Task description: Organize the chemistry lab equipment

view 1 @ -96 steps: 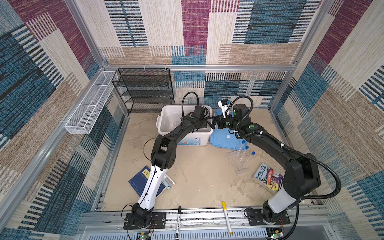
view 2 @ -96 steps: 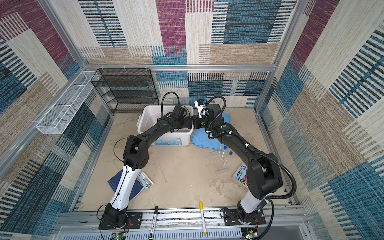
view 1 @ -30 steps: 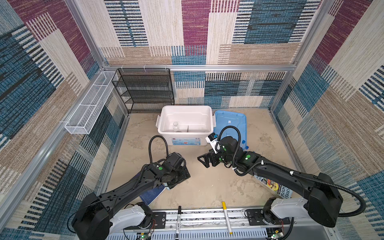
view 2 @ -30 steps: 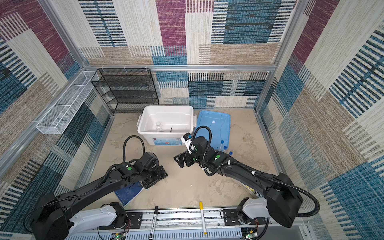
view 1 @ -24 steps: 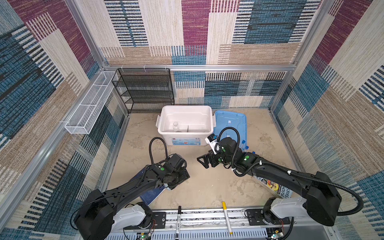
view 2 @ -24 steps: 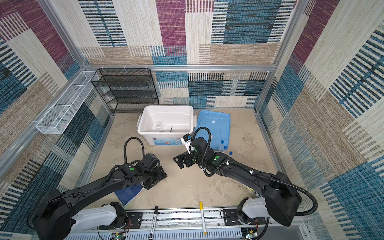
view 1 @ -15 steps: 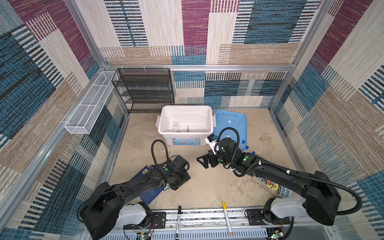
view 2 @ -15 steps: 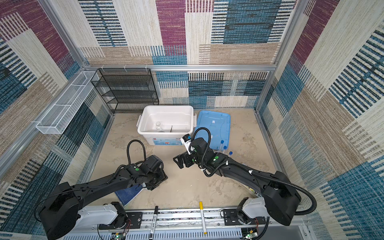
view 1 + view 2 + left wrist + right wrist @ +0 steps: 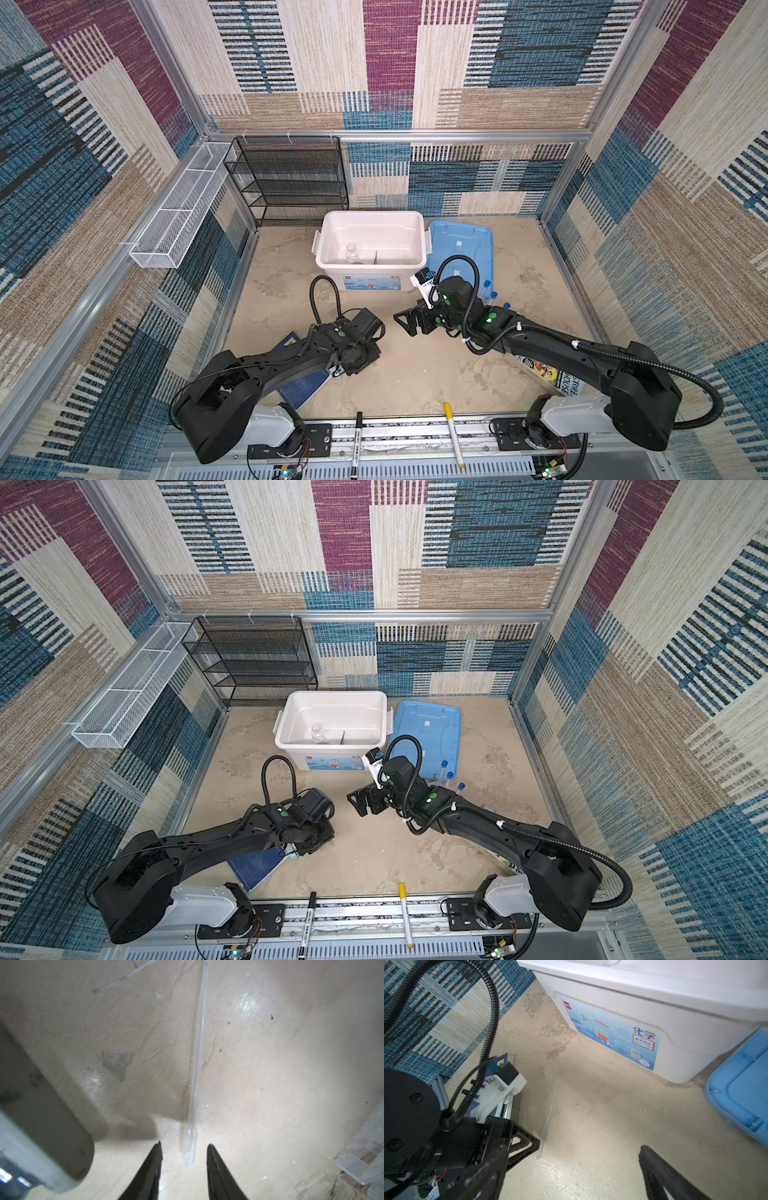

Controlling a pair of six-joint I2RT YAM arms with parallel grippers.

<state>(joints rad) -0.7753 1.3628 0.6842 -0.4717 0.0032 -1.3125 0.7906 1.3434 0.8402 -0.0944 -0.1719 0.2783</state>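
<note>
Item in hand: clear rod (image 9: 196,1064). It lies flat on the tan floor with its widened end between the fingertips of the left gripper (image 9: 184,1147). The jaws stand apart, one on each side of that end, with floor showing in both gaps. No contact is visible and nothing is pinched yet. In both top views this spot is at lower centre, just left of the middle, by the blue book (image 9: 299,386). The rod itself is too faint to pick out there.

Other arm: right gripper (image 9: 405,324) at centre of frame, spread wide, empty, over bare floor.

Done, as judged: white bin (image 9: 372,214) at upper centre holds a small glass beaker (image 9: 351,251) and one dark thin item (image 9: 376,257), kind unclear.

Left to do:
- the rod
- three blue-capped test tubes (image 9: 494,295), right of centre at the near edge of the blue lid (image 9: 461,245), partly behind the right arm
- rack and dish, not found in the top views

Estimate: under halfway.
</note>
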